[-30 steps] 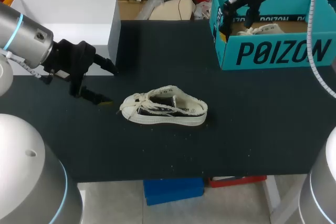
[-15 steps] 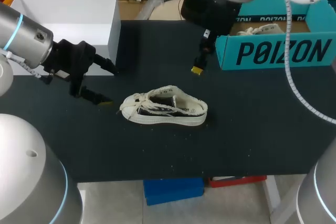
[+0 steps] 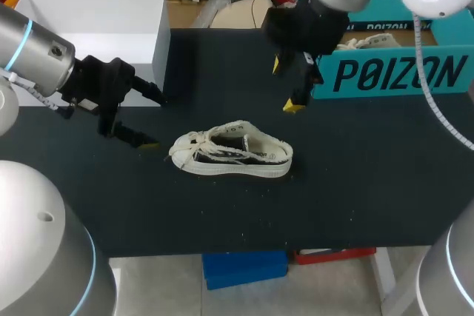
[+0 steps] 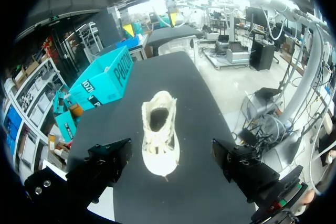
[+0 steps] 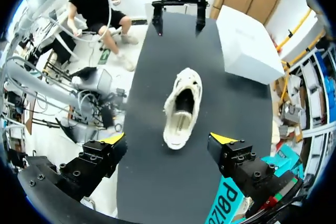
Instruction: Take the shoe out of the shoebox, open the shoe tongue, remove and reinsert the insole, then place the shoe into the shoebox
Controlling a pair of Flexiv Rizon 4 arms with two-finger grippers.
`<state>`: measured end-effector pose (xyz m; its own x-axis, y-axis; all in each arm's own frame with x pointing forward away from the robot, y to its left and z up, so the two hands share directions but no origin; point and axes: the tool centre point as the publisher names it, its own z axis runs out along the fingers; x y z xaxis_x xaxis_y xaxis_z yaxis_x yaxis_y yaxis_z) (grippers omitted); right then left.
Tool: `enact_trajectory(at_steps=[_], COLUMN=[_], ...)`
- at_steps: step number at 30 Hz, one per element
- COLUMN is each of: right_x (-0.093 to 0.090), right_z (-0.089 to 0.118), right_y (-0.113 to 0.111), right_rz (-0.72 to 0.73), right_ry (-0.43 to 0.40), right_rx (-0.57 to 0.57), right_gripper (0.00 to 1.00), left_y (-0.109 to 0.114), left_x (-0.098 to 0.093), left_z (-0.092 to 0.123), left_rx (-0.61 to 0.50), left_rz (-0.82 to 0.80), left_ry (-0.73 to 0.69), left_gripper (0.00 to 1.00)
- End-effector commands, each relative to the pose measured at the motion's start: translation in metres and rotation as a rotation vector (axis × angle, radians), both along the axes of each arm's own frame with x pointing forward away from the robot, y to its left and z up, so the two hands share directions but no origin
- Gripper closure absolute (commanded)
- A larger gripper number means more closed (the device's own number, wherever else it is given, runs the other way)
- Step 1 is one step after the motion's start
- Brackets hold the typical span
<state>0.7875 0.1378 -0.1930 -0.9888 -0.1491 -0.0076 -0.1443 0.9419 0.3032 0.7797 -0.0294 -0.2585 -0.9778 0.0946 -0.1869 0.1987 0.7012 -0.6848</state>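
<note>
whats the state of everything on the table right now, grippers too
shoe: out of the box, upright on its sole, not held
shoebox: open
white box: looks shut
left gripper: open, empty, apart from the shoe's toe
right gripper: open, empty, between shoe and shoebox

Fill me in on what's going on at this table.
The cream canvas sneaker sits on its sole on the black table, already out of the teal cardboard shoebox. Neither arm holds it. The right gripper hangs open between shoebox and sneaker; the left gripper is open just off its toe. Work on the shoe itself has not visibly begun.
</note>
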Motion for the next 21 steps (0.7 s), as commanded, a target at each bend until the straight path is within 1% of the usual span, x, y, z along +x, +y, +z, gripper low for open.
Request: enact_trajectory(at_steps=[1,9,14,19,21], right_x=[0.006,0.003,0.002,0.004,0.006], right_z=[-0.037,-0.071,-0.085,-0.104,-0.111], right_y=[0.001,-0.007,-0.009,-0.006,-0.006], right_rz=[0.031,-0.106,-0.183,-0.205,-0.215], right_ry=[-0.027,-0.045,-0.088,-0.099,-0.112], right_rx=[0.081,0.134,0.169,0.228,0.268], right_gripper=[0.0,0.0,0.0,0.0,0.0], left_y=[0.0,0.0,0.0,0.0,0.0], left_x=[-0.001,-0.001,-0.001,-0.001,-0.001], left_z=[-0.001,-0.001,-0.001,-0.001,-0.001], left_rx=[-0.001,-0.001,-0.001,-0.001,-0.001], left_rz=[0.0,0.0,0.0,0.0,0.0], left_ry=[-0.004,-0.004,-0.004,-0.004,-0.004], left_gripper=[0.0,0.0,0.0,0.0,0.0])
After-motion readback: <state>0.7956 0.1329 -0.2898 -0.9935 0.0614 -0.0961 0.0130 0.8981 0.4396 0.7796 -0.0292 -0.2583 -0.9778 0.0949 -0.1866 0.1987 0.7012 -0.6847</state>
